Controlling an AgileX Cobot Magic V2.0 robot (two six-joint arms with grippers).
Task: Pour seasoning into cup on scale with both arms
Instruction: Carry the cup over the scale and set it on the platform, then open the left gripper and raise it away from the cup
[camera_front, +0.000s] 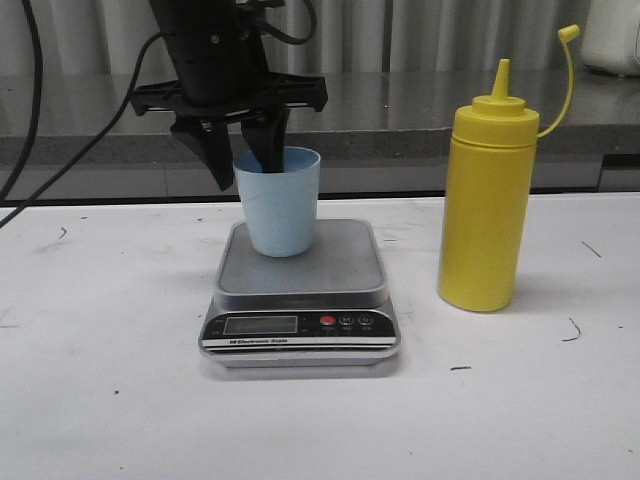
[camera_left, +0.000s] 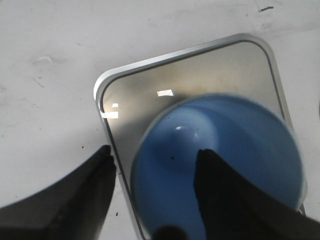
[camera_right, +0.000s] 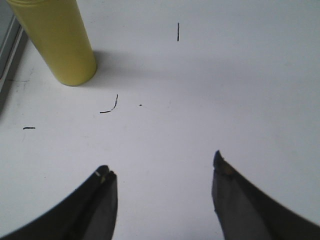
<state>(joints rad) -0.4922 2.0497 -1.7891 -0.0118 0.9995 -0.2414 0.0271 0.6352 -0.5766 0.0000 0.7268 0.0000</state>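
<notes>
The light blue cup (camera_front: 282, 210) stands upright on the steel platform of the scale (camera_front: 340, 265). My left gripper (camera_front: 245, 172) hangs open over the cup's left rim, one finger inside the cup and one outside. In the left wrist view the cup (camera_left: 240, 150) looks empty, and the outer finger (camera_left: 100, 170) sits clear of its wall, past the edge of the scale (camera_left: 150, 95). The yellow seasoning bottle (camera_front: 488, 200) stands to the right of the scale, its cap off and held up on its tether. My right gripper (camera_right: 162, 167) is open over bare table, near the bottle (camera_right: 57, 40).
The scale's display and buttons (camera_front: 300, 323) face the front. A grey counter ledge (camera_front: 400, 110) runs behind the white table. A white appliance (camera_front: 615, 35) sits at the far right on it. Small dark marks (camera_right: 110, 107) dot the tabletop.
</notes>
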